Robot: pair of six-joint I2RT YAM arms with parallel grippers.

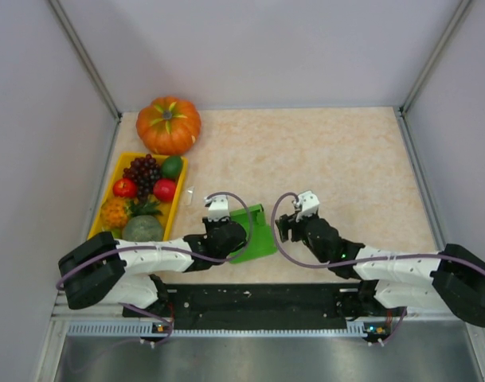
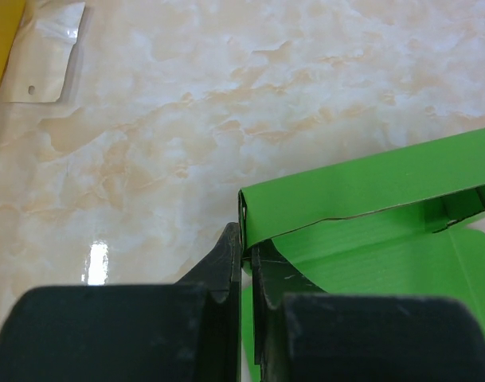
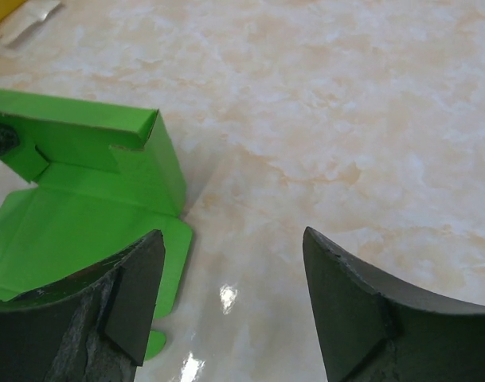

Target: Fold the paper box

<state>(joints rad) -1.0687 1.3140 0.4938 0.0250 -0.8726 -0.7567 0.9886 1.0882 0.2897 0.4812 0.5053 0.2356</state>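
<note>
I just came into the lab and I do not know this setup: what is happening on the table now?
Two robot arms are folding a green paper box on the table. The left gripper is shut on a corner of the box, where one wall stands folded up. The right gripper is open beside the box and holds nothing. One flap of the box lies flat on the table.
</note>
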